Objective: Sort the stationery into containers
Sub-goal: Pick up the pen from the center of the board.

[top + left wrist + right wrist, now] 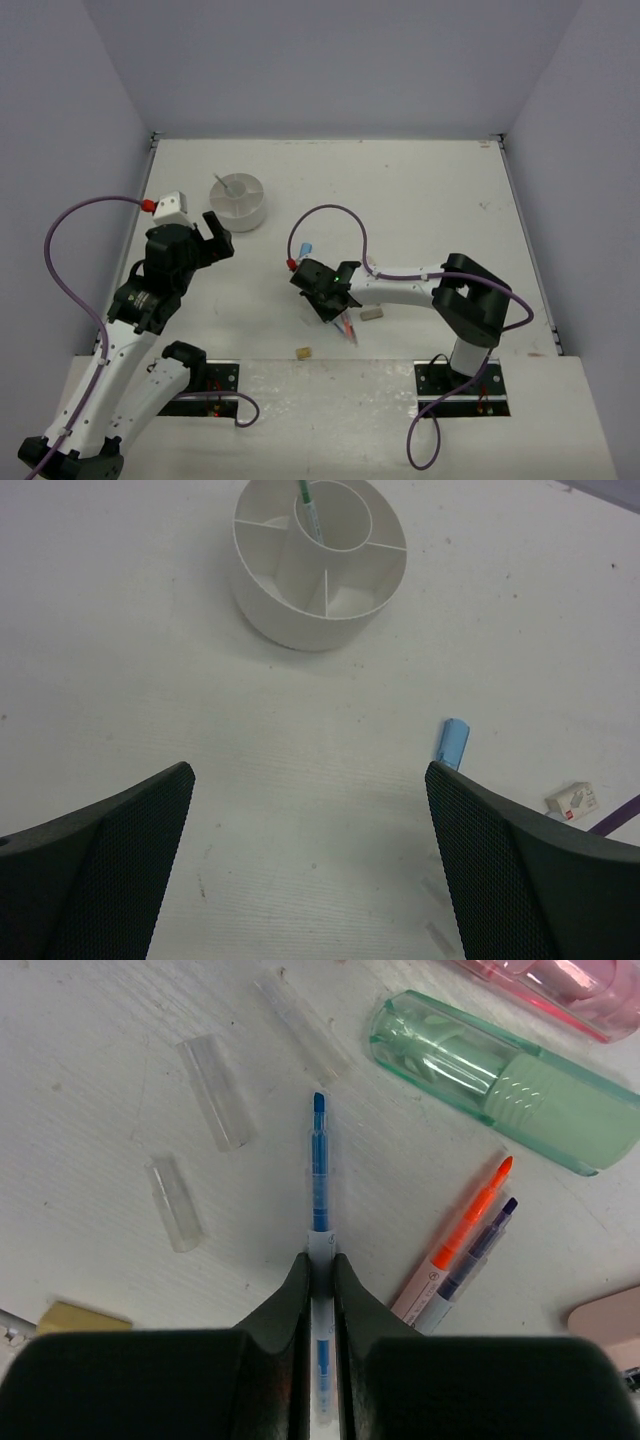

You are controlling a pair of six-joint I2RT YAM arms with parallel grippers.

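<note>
Centrally, white tub [290,620] holds green pen [310,512].

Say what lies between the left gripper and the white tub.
Bare table, in the left wrist view, between left gripper and white tub; blue object sits aside.

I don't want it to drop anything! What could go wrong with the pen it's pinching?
The right gripper pinches the clear-bodied blue pen with its tip poking out, so it might swivel or slip when lifted. The orange pen and purple pen lie close by and might get bumped. The round white divided tub stands apart, so the pen must travel.
</note>
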